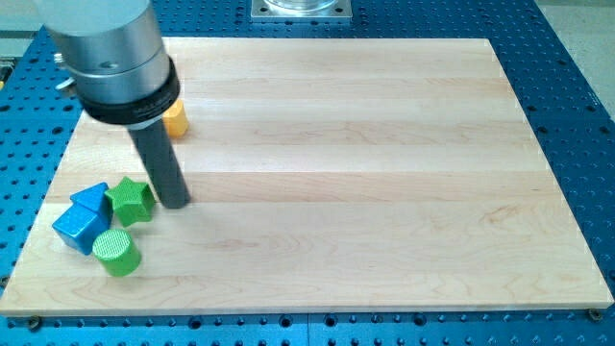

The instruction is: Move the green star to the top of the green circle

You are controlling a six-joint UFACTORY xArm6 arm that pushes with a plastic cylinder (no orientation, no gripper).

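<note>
My tip [175, 202] sits just right of the green star [131, 200], which already lies just above the green circle [116, 252], beside the blue blocks [85, 219]. There are no jaws, nothing held. Only a gentle leftward nudge seems needed; a hard push would jam it against the blue blocks.

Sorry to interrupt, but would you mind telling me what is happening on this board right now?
A robot arm with a straight dark rod is pushing small blocks on a wooden board. My tip sits just to the view's right of the green star block. The green circle block lies just below the star, beside two blue blocks. A yellow block sits partly hidden behind the rod.
</note>
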